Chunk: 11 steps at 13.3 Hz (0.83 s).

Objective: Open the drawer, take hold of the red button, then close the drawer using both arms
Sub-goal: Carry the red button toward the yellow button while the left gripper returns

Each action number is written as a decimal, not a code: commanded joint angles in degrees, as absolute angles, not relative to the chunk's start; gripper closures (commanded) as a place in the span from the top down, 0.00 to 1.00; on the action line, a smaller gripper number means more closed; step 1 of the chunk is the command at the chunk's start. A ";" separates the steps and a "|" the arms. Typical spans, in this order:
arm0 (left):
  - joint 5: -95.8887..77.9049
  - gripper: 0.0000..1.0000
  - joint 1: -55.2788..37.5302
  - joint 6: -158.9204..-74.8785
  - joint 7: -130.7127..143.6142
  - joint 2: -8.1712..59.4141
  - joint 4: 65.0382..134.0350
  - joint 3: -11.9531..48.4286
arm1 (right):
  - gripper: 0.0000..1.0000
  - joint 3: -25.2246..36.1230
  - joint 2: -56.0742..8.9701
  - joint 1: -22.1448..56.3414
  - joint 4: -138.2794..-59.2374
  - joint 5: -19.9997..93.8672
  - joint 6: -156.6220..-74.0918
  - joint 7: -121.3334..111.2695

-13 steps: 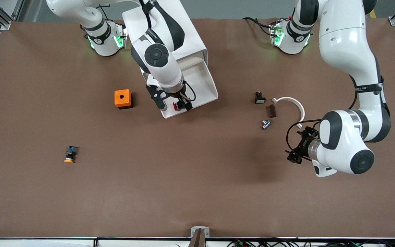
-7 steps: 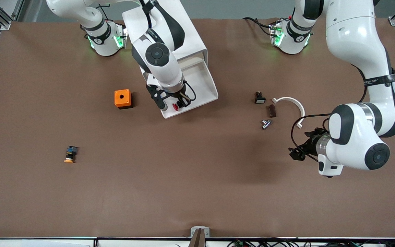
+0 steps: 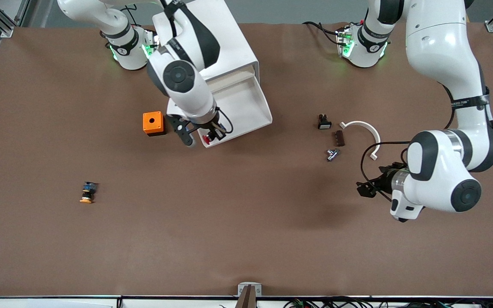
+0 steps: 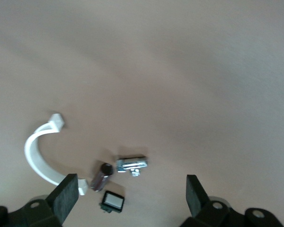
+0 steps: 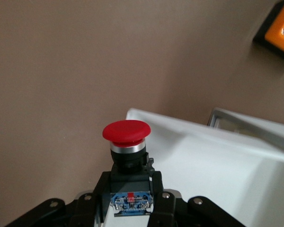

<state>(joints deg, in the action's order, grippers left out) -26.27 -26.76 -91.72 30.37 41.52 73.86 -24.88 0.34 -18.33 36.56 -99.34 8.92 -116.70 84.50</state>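
The drawer stands pulled out of the white cabinet, its pale front edge nearest the front camera. My right gripper is shut on the button, whose red cap and black-and-blue body show clearly in the right wrist view. It holds the button over the drawer's front corner. My left gripper is open and empty over bare table at the left arm's end; its fingers frame small parts on the table.
An orange cube with a hole sits beside the drawer toward the right arm's end. An orange-capped button lies nearer the front camera. A white curved piece, a black switch, a brown part and a metal part lie near the left gripper.
My right gripper has carried the button from over the drawer's inside toward its front corner, toward the orange cube. My left arm has shifted a little over the table.
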 commanded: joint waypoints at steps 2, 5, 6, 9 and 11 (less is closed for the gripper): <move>-26.19 1.00 -27.60 -97.20 29.79 40.78 77.34 -21.19 | 0.00 -0.18 -17.23 30.08 -98.44 8.61 -114.53 69.84; -26.19 1.00 -31.62 -98.17 31.99 40.34 79.09 -21.01 | 0.00 -0.17 -17.93 22.00 -98.09 8.17 -114.26 52.18; -26.19 1.00 -32.86 -99.48 31.99 39.30 80.49 -21.01 | 0.00 -0.09 -18.10 19.54 -98.09 8.00 -114.61 45.77; -25.32 1.00 -39.88 -104.23 31.91 38.58 84.37 -21.09 | 0.00 -0.09 -21.43 11.10 -98.09 7.65 -116.71 27.57; -25.31 1.00 -43.14 -104.59 32.25 38.76 84.55 -21.09 | 0.00 -0.09 -23.81 6.52 -98.09 7.56 -119.34 17.28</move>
<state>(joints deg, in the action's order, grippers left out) -26.28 -40.24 -103.05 31.71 40.72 81.64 -20.63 1.24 -21.39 10.37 -98.70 8.53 -117.19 24.96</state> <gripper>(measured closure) 0.000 0.612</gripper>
